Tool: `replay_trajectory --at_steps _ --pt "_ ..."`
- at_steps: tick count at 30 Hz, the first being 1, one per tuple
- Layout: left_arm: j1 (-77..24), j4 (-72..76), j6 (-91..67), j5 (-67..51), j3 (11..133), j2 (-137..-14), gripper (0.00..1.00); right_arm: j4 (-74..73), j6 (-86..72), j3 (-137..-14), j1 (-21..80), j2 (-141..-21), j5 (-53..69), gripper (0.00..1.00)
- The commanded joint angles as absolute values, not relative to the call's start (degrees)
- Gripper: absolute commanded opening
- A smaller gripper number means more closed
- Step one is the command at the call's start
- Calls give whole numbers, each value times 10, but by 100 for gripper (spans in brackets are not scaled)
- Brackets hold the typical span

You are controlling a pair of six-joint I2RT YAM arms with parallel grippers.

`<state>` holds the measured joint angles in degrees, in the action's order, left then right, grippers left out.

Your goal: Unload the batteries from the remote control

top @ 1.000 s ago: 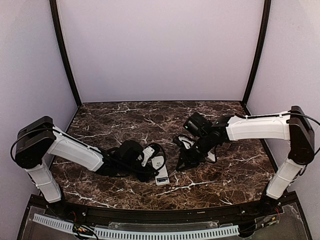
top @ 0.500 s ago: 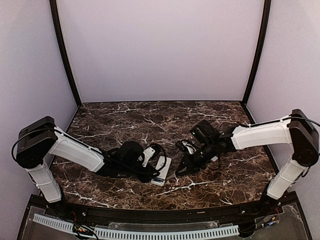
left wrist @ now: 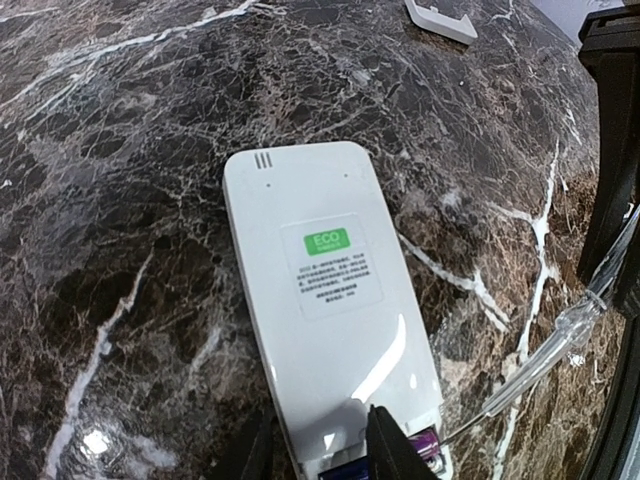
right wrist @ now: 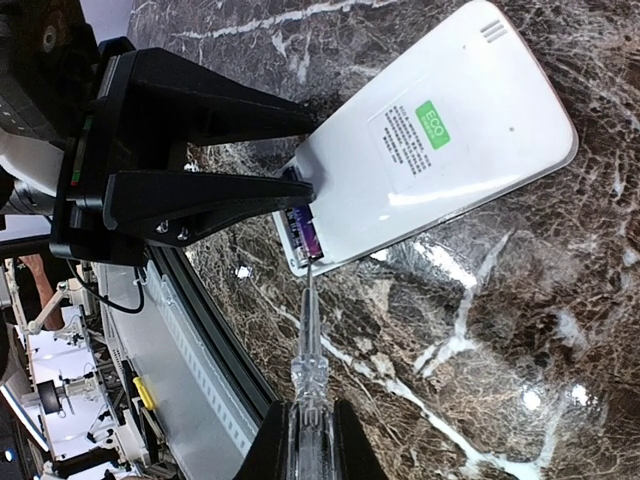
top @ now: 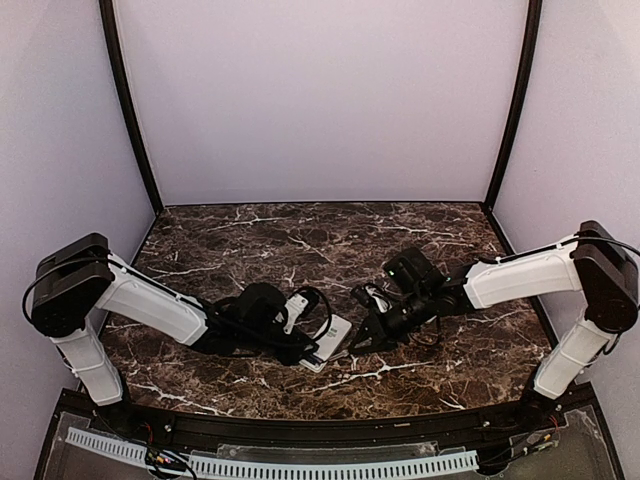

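Note:
The white remote control (left wrist: 320, 300) lies back up, green label showing, on the marble table, seen also from above (top: 333, 338) and in the right wrist view (right wrist: 430, 160). Its near end is open, with purple batteries (right wrist: 303, 230) inside, also visible in the left wrist view (left wrist: 425, 445). My left gripper (left wrist: 320, 445) is open at that open end (top: 310, 345). My right gripper (right wrist: 300, 440) is shut on a clear-handled pointed tool (right wrist: 305, 370). The tool's thin tip touches the end of a battery. In the top view, the right gripper (top: 375, 330) sits just right of the remote.
A small white cover piece (left wrist: 440, 18) lies on the table beyond the remote's far end. The table's front edge and a perforated white rail (top: 300, 465) run close behind the left gripper. Purple walls enclose the table.
The right gripper has come down and left, bringing the tool tip to the remote's open end. The left gripper has swung the remote's far end to the right.

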<state>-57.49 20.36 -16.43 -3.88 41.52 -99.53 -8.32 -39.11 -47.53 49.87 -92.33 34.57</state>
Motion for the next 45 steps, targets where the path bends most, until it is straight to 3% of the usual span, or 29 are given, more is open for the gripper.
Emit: replay_trajectory --at_steps 1,13,25,45 --pt "-576 124 -184 -33 399 -979 32 -95 -399 -460 504 -944 301 0" --pt "-576 51 -215 -23 385 -914 37 -218 -373 -513 504 -942 243 0" --pt "-579 82 -236 -69 386 -960 34 -310 -344 -570 504 -930 212 0" --pt "-600 87 -238 -83 420 -1007 32 -334 -369 -656 547 -999 187 0"
